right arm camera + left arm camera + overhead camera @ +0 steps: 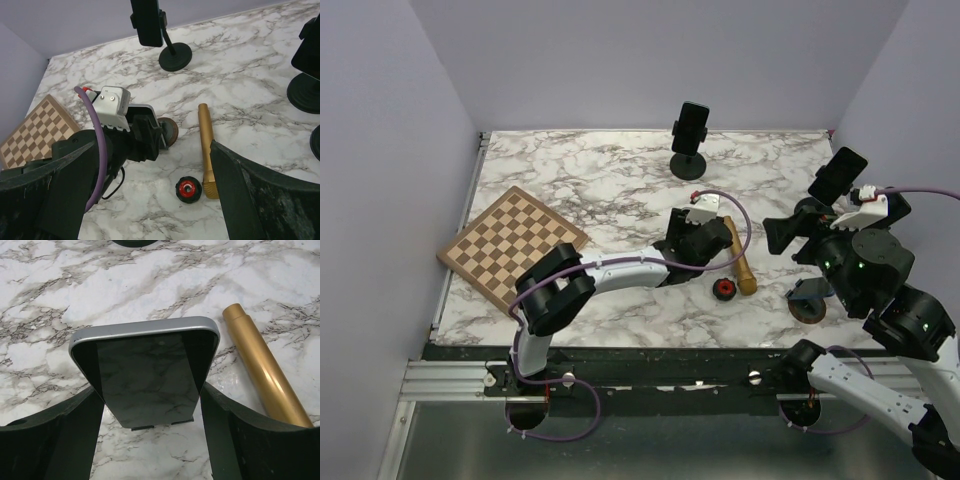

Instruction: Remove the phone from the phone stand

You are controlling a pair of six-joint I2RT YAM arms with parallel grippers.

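Your left gripper [150, 395] sits low over the marble table [620, 180]; its fingers [75, 435] are closed in on the two long edges of the phone [145, 355], glass facing the wrist, silver-rimmed end pointing up; you cannot tell whether the phone touches the table; it is well apart from the phone stand [688, 162] at the back, which carries a second phone [695, 122]; a gold cylinder [265, 370] lies just right of the held phone; your right gripper [154, 165] is raised, fingers spread wide, nothing between them
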